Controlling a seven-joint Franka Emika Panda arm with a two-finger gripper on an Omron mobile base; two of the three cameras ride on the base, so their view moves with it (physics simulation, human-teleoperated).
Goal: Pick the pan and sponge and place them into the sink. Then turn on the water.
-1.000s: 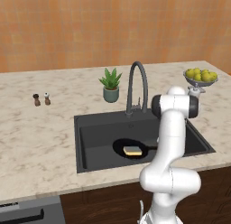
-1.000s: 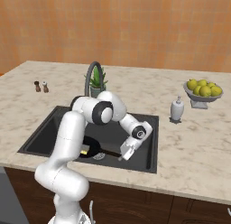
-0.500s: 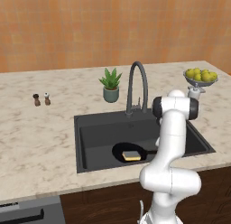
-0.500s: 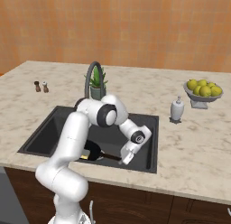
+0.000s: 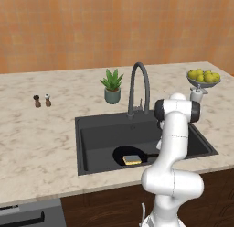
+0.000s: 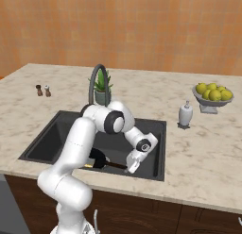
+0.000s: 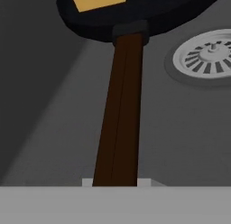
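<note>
- Now, I take the sink (image 5: pixel 91 143) as my landmark: a dark grey basin set in the marble counter (image 5: pixel 41 143), with its arched tap (image 5: pixel 137 84) standing at the back rim.
- I see the pan (image 5: pixel 130 155) held low in the sink, toward the front wall, and its long dark handle (image 7: pixel 119 114) points to the right side of the basin.
- I see the sponge (image 5: pixel 132 159) resting inside the pan, a small yellowish pad.
- In the hand view the round metal drain (image 7: pixel 207 56) is on the sink floor just beside the handle, apart from the pan.
- My gripper (image 6: pixel 133 165) is low inside the sink, near the front wall, and its jaws are closed around the far end of the handle.
- I cannot tell if the pan is touching the floor or is a little lifted.
- No stream comes from the tap.
- Behind the sink, just beside the tap, a small potted plant (image 5: pixel 112 86) stands on the counter.
- To the right of the sink I see a white soap bottle (image 6: pixel 185 115) and, further, a bowl of lemons (image 6: pixel 213 95).
- Well to the left of the sink two small shakers (image 5: pixel 42 100) stand close together.
</note>
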